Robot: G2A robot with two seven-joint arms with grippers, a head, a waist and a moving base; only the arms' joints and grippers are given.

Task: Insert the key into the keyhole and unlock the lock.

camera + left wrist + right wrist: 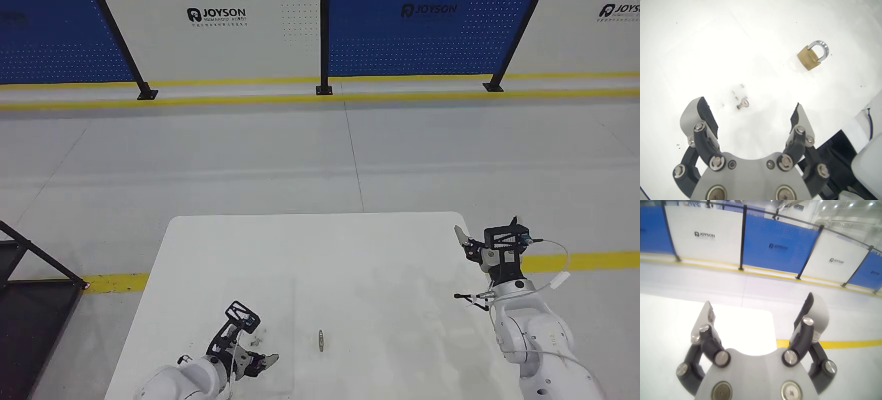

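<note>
A small silver key (743, 103) stands upright in a slot in the white table (696, 47), just ahead of and between the tips of my left gripper (750, 107), which is open and holds nothing. A brass padlock (810, 59) with a silver shackle lies on the table beyond the key and off to one side. In the top view the padlock (320, 340) sits near the table's front edge, right of the left gripper (250, 340). My right gripper (759, 302) is open and empty above the table's far right corner; from above this right gripper (488, 242) is far from the lock.
The white table (300, 260) has its right edge and rounded corner under the right arm. A black frame (30, 270) stands left of the table. Blue and white fence panels (320, 40) stand far behind on the grey floor.
</note>
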